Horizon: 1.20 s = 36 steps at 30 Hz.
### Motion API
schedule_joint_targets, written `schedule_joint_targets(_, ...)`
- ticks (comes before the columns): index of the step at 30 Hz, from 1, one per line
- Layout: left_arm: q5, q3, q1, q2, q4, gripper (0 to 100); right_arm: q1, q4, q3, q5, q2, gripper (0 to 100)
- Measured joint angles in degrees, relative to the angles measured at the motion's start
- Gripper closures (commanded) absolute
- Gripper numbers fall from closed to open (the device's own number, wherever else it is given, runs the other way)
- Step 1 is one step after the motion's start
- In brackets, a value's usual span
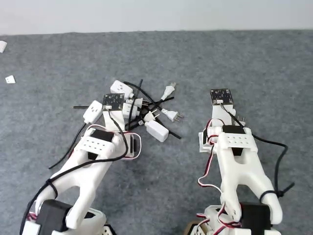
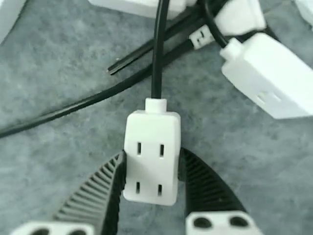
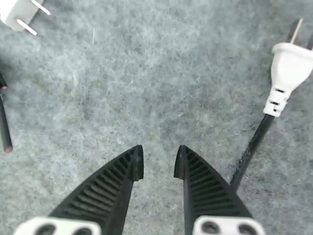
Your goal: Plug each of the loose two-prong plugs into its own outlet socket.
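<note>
left pincer [image 2: 151, 155]: gripping the white outlet socket [image 2: 150, 164], one ribbed finger [image 2: 110, 191] pressing on each long side.
outlet socket: lying flat on the grey worktop [image 2: 58, 161], slotted face up and two pairs of slots showing. Its black cord [image 2: 156, 49] is running straight off the end away from the pincer.
second socket block [image 2: 274, 78]: lying tilted just beside the gripped one, not touching it, with other black leads crossing between them.
right pincer [image 3: 159, 152]: sitting part-open with a narrow gap and nothing between the fingers, hanging over bare worktop.
two-prong plug [image 3: 289, 61]: lying near the right pincer, off to one side, prongs pointing away, black lead trailing back past one finger.
other plug [image 3: 19, 12]: lying at the frame corner, well apart from the right pincer.
high view: sockets and plugs are lying tangled in front of the left arm. One loose plug [image 1: 171, 115] is sitting between the two arms.
</note>
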Motion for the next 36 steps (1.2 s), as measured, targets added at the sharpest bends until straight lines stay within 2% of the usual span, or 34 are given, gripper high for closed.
schedule_joint_targets(4,1.5,0.1,-2.5,-3.0,0.4,76,0.0,0.0,0.0,0.0,0.0,88.4)
schedule_joint_targets(6,3.1,0.6,-2.8,-4.1,1.5,70,0.0,0.0,0.0,0.0,0.0,88.4)
schedule_joint_targets(12,5.1,0.6,-2.7,-4.9,4.1,74,0.0,0.0,0.0,0.0,0.0,88.4)
schedule_joint_targets(23,5.3,0.0,-3.9,-5.2,6.6,74,-0.1,0.0,0.0,0.0,0.0,88.4)
schedule_joint_targets(29,-0.4,-3.3,-7.8,-5.2,9.3,74,0.0,0.0,0.0,0.0,0.0,88.4)
schedule_joint_targets(36,-3.6,-3.1,-9.4,-5.2,5.0,74,0.1,0.4,0.0,0.0,0.0,88.4)
